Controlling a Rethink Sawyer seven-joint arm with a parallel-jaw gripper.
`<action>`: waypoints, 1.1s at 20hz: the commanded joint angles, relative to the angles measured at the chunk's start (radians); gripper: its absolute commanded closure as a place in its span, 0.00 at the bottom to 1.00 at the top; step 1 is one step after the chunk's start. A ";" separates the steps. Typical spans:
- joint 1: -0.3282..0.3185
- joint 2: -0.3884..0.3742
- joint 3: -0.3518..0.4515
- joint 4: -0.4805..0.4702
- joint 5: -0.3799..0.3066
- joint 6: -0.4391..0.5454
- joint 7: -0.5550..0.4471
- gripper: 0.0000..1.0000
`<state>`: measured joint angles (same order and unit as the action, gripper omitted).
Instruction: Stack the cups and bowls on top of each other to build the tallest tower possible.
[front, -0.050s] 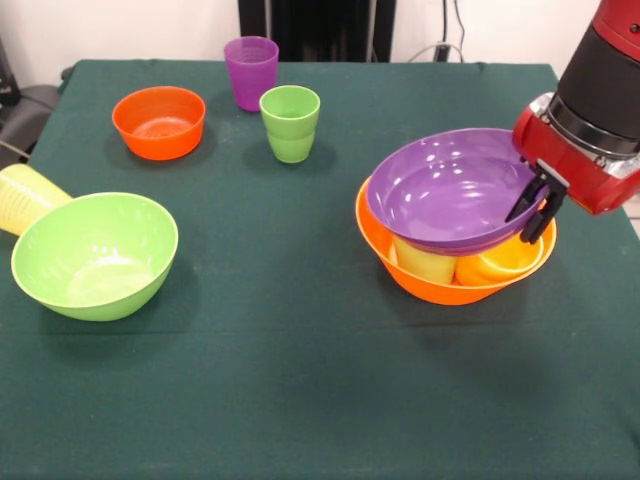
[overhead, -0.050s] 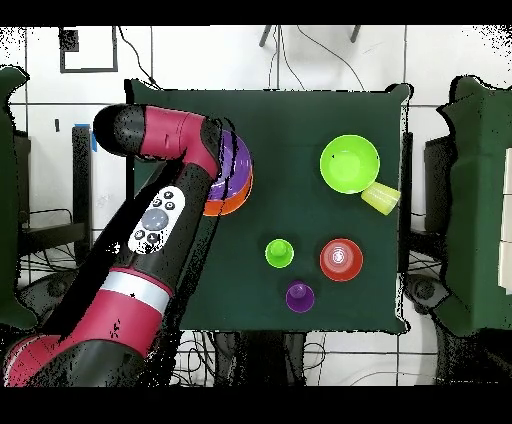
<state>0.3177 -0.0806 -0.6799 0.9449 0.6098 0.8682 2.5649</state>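
A dark green cloth covers the surface (front, -0.050s: 300, 360). Directly on it stand 3 bowls: a small orange bowl (front, -0.050s: 159, 121) far left, a lime green bowl (front, -0.050s: 94, 255) near left, and a large orange bowl (front, -0.050s: 440, 285) at right. A purple cup (front, -0.050s: 250, 72) and lime green cup (front, -0.050s: 290, 123) stand far centre. A pale yellow cup (front, -0.050s: 24, 196) lies tipped beside the lime green bowl.

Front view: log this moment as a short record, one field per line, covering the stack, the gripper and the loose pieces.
base: largest yellow-orange bowl, upright on the green table
inside base: a pale yellow cup and a yellow-orange cup, under the purple bowl
top of stack: purple bowl, tilted, held over those cups
gripper: at the purple bowl's rim, fingers straddling it
loose bowls: lime green bowl; small orange bowl
loose cups: purple cup and lime green cup, upright; a pale yellow cup on its side against the lime green bowl
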 joint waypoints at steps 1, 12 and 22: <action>0.033 0.029 0.147 0.046 0.047 -0.044 0.258 1.00; 0.055 0.039 0.139 0.079 0.046 -0.039 0.263 1.00; 0.076 0.032 0.116 0.143 0.028 -0.038 0.269 1.00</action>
<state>0.3606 -0.0909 -0.6839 0.9717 0.6228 0.8678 2.5649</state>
